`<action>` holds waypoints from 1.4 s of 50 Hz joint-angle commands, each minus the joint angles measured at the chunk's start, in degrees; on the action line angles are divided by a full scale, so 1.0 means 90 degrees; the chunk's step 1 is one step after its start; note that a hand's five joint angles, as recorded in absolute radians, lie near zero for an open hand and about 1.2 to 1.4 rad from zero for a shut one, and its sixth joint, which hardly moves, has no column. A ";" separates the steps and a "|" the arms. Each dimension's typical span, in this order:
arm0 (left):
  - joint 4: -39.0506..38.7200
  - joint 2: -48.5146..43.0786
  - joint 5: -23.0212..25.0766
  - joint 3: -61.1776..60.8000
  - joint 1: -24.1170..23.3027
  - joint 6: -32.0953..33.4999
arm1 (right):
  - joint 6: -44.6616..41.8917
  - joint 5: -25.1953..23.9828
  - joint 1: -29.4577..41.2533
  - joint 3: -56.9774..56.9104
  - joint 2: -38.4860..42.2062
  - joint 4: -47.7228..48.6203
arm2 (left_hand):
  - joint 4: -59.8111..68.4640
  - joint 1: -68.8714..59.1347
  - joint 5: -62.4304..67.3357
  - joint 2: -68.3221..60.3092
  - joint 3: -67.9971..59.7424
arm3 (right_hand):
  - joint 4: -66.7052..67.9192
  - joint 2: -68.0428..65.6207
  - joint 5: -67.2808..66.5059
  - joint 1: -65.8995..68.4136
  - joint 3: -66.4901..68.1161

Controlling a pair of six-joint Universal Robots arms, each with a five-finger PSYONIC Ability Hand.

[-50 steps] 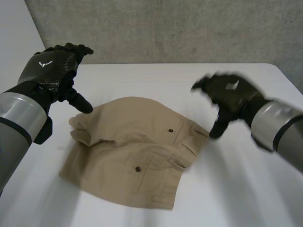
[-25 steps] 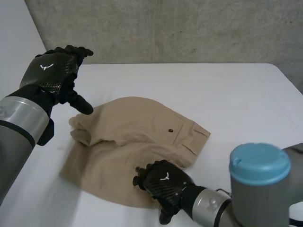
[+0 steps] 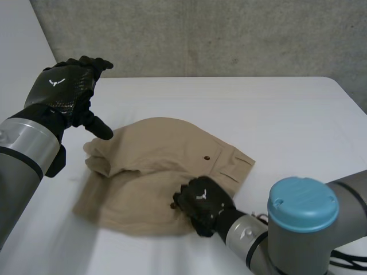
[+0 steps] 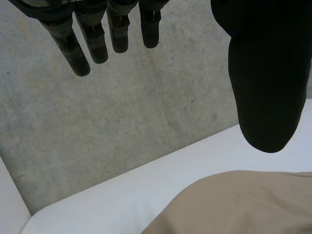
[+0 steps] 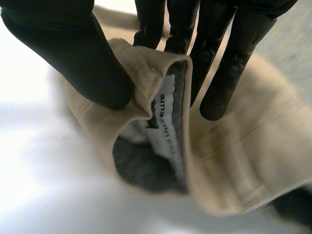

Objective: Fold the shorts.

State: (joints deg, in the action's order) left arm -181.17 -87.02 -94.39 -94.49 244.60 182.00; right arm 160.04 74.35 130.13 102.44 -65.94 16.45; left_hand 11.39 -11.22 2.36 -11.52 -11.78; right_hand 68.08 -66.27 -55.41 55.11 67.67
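The white table (image 3: 287, 114) carries the tan shorts (image 3: 155, 154), which lie rumpled and partly doubled over near its middle, closer to the robot's left side.

The right hand (image 3: 200, 206) is at the near edge of the shorts and is clamped on them. In its wrist view the thumb presses a fold of the waistband against the fingers (image 5: 219, 73), with the band's inside turned up. The left hand (image 3: 63, 91) hangs in the air above the far-left corner of the shorts, clear of the cloth, its fingers (image 4: 80, 48) straight and spread from the thumb, holding nothing.

The step in hand looks like carrying the pinched near edge over the rest. To do it well, I would keep the pinch firm and lift only enough for the cloth to clear. The edge should then be drawn across evenly, so that the layer lands flat with its edges matched. The left hand could come down on the far side to stop the cloth from sliding.

A white label (image 5: 165, 122) shows inside the gripped band, and a dark button (image 3: 207, 157) sits on the pocket just beyond the right hand.
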 commanded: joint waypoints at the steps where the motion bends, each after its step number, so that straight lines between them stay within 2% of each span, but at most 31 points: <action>1: 0.0003 0.0001 0.0000 -0.0009 -0.0010 0.0002 | 0.0020 0.0245 -0.0123 -0.0357 -0.0553 -0.0041 | -0.0149 0.0130 -0.0257 0.0163 0.0193 | 0.1325 -0.1526 -0.1621 0.2766 0.1370; 7: 0.0003 0.0010 0.0000 0.0000 -0.0010 0.0002 | 0.0030 0.0284 -0.0113 -0.0678 -0.1412 -0.0197 | -0.0149 0.0130 -0.0257 0.0163 0.0193 | 0.1325 -0.1526 -0.1621 0.2766 0.1370; 15: 0.0003 0.0049 0.0000 0.0000 0.0000 -0.0008 | 0.0244 0.0518 -0.0288 -0.1898 -0.2759 -0.0821 | -0.0149 0.0130 -0.0257 0.0163 0.0193 | 0.1325 -0.1526 -0.1621 0.2766 0.1370; 19: -0.0007 0.0108 -0.0010 -0.0009 0.0000 -0.0017 | 0.0712 0.0548 -0.0454 -0.2396 -0.3112 -0.1007 | -0.0149 0.0130 -0.0257 0.0163 0.0193 | 0.1325 -0.1526 -0.1621 0.2766 0.1370; 24: -0.0017 0.0127 0.0000 -0.0009 0.0029 -0.0017 | 0.1016 0.0548 -0.0806 -0.2710 -0.3074 -0.1037 | -0.0149 0.0130 -0.0257 0.0163 0.0193 | 0.1325 -0.1526 -0.1621 0.2766 0.1370; 26: -0.0036 0.0128 -0.0010 -0.0009 0.0049 -0.0008 | 0.1055 0.0528 -0.0952 -0.2759 -0.2850 -0.1028 | -0.0149 0.0130 -0.0257 0.0163 0.0193 | 0.1325 -0.1526 -0.1621 0.2766 0.1370; 32: -0.0046 0.0118 0.0000 -0.0029 0.0068 -0.0008 | 0.1085 0.0596 -0.1129 -0.3646 -0.0898 -0.1057 | -0.0149 0.0130 -0.0257 0.0163 0.0193 | 0.1325 -0.1526 -0.1621 0.2766 0.1370; 36: -0.0046 0.0040 0.0010 -0.0048 0.0068 -0.0008 | 0.1056 0.0898 -0.1090 -0.4758 0.0361 -0.1164 | -0.0149 0.0130 -0.0257 0.0163 0.0193 | 0.1325 -0.1526 -0.1621 0.2766 0.1370; 38: -0.0056 0.0011 0.0010 -0.0058 0.0059 -0.0008 | 0.1016 0.1230 -0.1080 -0.5598 0.1152 -0.1232 | -0.0131 0.0111 -0.0238 0.0145 0.0174 | 0.1325 -0.1526 -0.1621 0.2766 0.1370; 40: -0.0056 0.0001 0.0010 -0.0068 0.0058 -0.0008 | 0.1007 0.1474 -0.1080 -0.6097 0.1612 -0.1242 | -0.0112 0.0093 -0.0220 0.0126 0.0156 | -0.0563 0.0362 0.0267 0.0878 -0.0518; 41: -0.0056 -0.0028 0.0010 -0.0078 0.0058 -0.0008 | 0.0987 0.1698 -0.1090 -0.6563 0.1991 -0.1281 | -0.0093 0.0074 -0.0201 0.0108 0.0137 | -0.3535 0.3334 0.3239 -0.2094 -0.3491; 43: -0.0046 -0.0107 0.0010 -0.0087 0.0058 -0.0017 | 0.0939 0.1875 -0.1090 -0.6937 0.2306 -0.1369 | -0.0019 -0.0001 -0.0126 0.0033 0.0063 | -0.6411 0.6210 0.6115 -0.4970 -0.6366; 46: -0.0036 -0.0136 0.0019 -0.0107 0.0039 -0.0027 | 0.0763 0.2012 -0.1090 -0.7358 0.2620 -0.1788 | 0.0056 -0.0075 -0.0052 -0.0042 -0.0012 | -0.6453 0.6252 0.6157 -0.5012 -0.6408; 51: -0.0026 -0.0126 0.0039 -0.0263 -0.0059 -0.0027 | 0.0753 0.1974 -0.1129 -0.6989 0.2367 -0.2462 | 0.0205 -0.0225 0.0098 -0.0191 -0.0162 | -0.6453 0.6252 0.6157 -0.5012 -0.6408; 54: -0.0017 -0.0155 0.0146 -0.0380 -0.0214 -0.0037 | 0.0665 0.1886 -0.1178 -0.6248 0.1772 -0.2619 | 0.0597 -0.0617 0.0490 -0.0583 -0.0553 | -0.6453 0.6252 0.6157 -0.5012 -0.6408; 56: -0.0017 -0.0214 0.0214 -0.0458 -0.0283 -0.0037 | 0.0636 0.1730 -0.1217 -0.5760 0.1401 -0.2600 | 0.0747 -0.0766 0.0639 -0.0733 -0.0703 | -0.6453 0.6252 0.6157 -0.5012 -0.6408; 61: -0.0007 -0.0730 0.0410 -0.0517 -0.0575 -0.0125 | 0.0333 0.0881 -0.1675 -0.3914 0.0141 -0.2229 | 0.1252 -0.1272 0.1145 -0.1238 -0.1209 | -0.6453 0.6252 0.6157 -0.5012 -0.6408; 65: -0.0007 -0.1140 0.0430 -0.0498 -0.0713 -0.0416 | -0.0037 0.0597 -0.1861 -0.2647 -0.0619 -0.2005 | 0.1253 -0.1272 0.1145 -0.1238 -0.1209 | -0.6453 0.6252 0.6157 -0.5012 -0.6408; 70: -0.0007 -0.1669 0.0430 -0.0381 -0.0694 -0.1022 | -0.0419 0.0499 -0.2046 -0.1443 -0.1188 -0.1614 | 0.1215 -0.1234 0.1108 -0.1201 -0.1171 | -0.6453 0.6252 0.6157 -0.5012 -0.6408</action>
State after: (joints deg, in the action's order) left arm -181.22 -96.83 -90.57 -98.99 238.51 178.26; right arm 160.29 80.34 113.75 76.89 -70.50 -2.02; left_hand 19.13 -19.01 9.11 -18.87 -18.77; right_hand 12.96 -12.22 -2.96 11.12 11.99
